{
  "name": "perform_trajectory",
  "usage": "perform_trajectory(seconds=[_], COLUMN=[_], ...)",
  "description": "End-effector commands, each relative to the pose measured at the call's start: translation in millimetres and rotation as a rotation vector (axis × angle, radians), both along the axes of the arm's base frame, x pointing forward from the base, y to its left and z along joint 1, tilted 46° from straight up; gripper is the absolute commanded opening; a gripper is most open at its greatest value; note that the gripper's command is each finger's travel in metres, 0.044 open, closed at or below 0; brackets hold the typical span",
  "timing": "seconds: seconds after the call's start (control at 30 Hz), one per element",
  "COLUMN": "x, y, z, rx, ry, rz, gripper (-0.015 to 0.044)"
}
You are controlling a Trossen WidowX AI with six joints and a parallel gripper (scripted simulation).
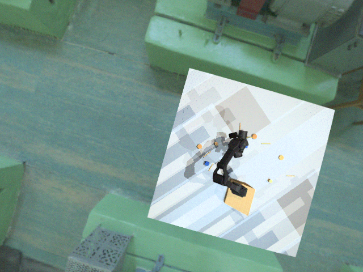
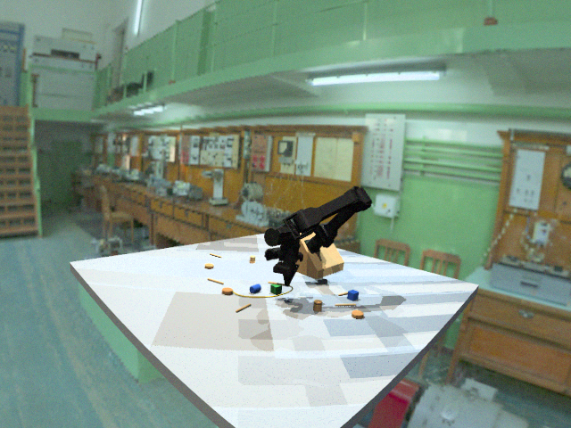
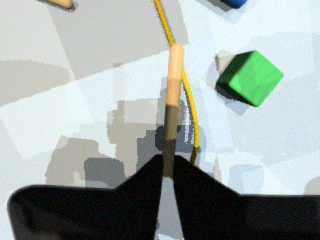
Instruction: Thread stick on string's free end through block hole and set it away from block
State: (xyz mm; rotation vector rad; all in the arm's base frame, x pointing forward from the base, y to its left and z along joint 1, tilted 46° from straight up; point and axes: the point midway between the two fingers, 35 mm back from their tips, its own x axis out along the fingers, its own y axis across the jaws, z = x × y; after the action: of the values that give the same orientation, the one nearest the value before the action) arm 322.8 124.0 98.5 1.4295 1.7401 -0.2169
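My gripper (image 2: pixel 288 283) (image 3: pixel 167 161) is shut on the stick (image 3: pixel 174 75) near its string end, above the table. The stick's free end points away from the fingers; in the exterior view it shows as a thin line left of the fingertips. The yellow string (image 2: pixel 258 297) (image 3: pixel 195 120) curves from the fingers to the round orange button (image 1: pixel 254 136) (image 2: pixel 227 292) on the table. The wooden block (image 1: pixel 240 203) (image 2: pixel 331 263) stands on the table beneath the arm's base end, away from the stick. I cannot make out its hole.
A green cube (image 2: pixel 276 289) (image 3: pixel 257 77) and a blue cylinder (image 2: pixel 254 288) lie near the string. A brown cylinder (image 1: pixel 216 143) (image 2: pixel 318 305), a blue cube (image 1: pixel 206 163) (image 2: pixel 352 294) and an orange disc (image 1: pixel 199 146) (image 2: pixel 357 314) stand apart. Several loose sticks lie around.
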Motion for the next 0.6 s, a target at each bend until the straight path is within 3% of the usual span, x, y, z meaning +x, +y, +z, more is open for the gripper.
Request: perform_trajectory(seconds=[0.0,0.37,0.57], x=[2.0,7.1,7.4], y=[-0.3,-2.4,-2.6], z=[-0.4,-2.7,-2.9], rx=[0.005,0.012,0.012], ry=[0.099,0.379,0.396], rz=[-0.091,-0.359,-0.376], gripper=[0.0,0.0,0.0])
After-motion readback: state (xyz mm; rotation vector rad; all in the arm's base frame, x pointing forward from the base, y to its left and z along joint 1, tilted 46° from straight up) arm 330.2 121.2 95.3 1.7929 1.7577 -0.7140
